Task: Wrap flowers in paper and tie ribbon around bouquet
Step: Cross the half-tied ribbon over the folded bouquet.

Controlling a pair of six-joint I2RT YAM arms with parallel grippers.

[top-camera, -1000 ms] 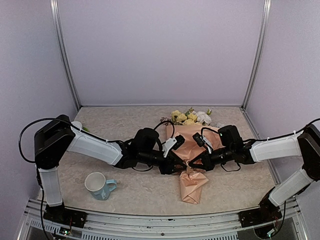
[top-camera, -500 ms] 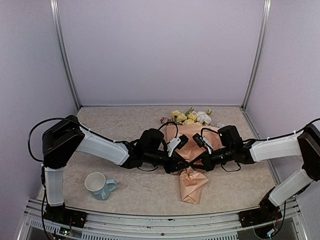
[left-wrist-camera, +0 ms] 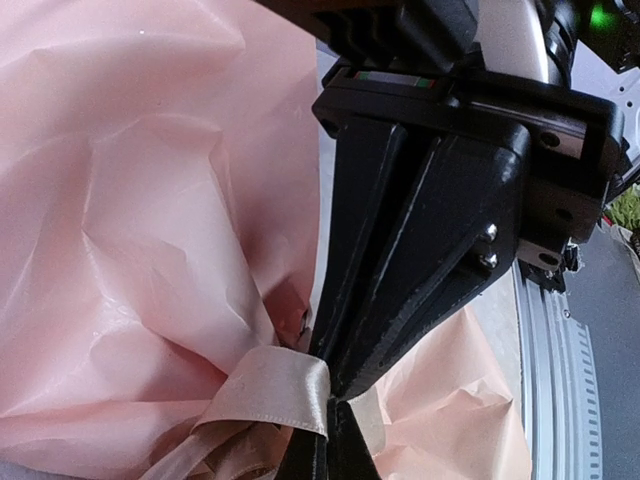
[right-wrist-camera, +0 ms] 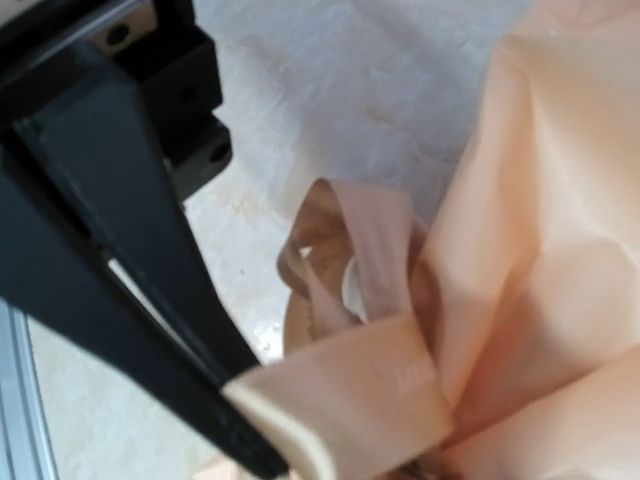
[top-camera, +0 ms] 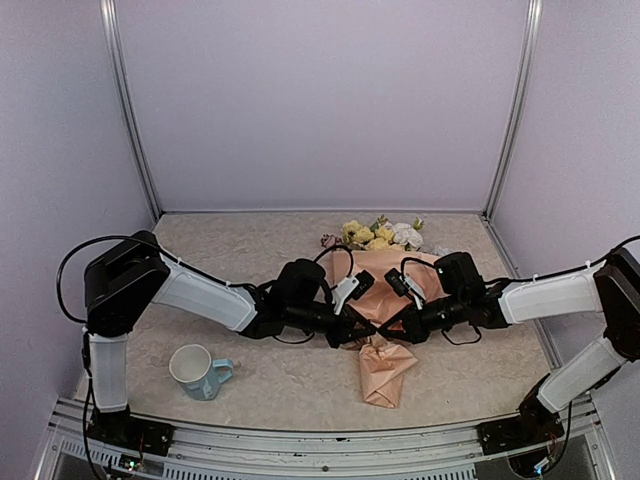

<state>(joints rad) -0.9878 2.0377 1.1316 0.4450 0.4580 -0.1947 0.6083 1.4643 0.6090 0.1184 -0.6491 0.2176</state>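
1. Far left, near edge of the desk (top-camera: 250,250): a white mug (top-camera: 198,371) with a pale blue handle, upright, well apart from everything else.
2. Left arm reaches in low from the left. The left end effector (top-camera: 352,328) sits at the left side of the bouquet's narrow waist.
3. Left end effector state: fingers pressed together. In the left wrist view its tips are at the bottom edge, pinching the tan ribbon (left-wrist-camera: 262,388), which folds over just above them.
4. The bouquet (top-camera: 376,270) lies flat mid-desk between the two end effectors. The flowers (top-camera: 380,236) (yellow and white heads) point to the far wall. The stem end points to the near edge.
5. The peach paper (left-wrist-camera: 130,200) is wrapped round as a cone, gathered at the waist and flaring again into a crumpled tail toward the near edge.
6. The ribbon is at that waist, looped in strands against the paper. The right wrist view shows a loop of it standing beside the paper, with a folded end at the tip of a black finger. I cannot tell whether a knot is made.
7. The right end effector (top-camera: 393,327) comes in from the right, just beside the waist and facing the left one, tips near touching.
8. Right end effector state, from the left wrist view: both fingers drawn together to a point, with the point meeting the same ribbon fold from above.
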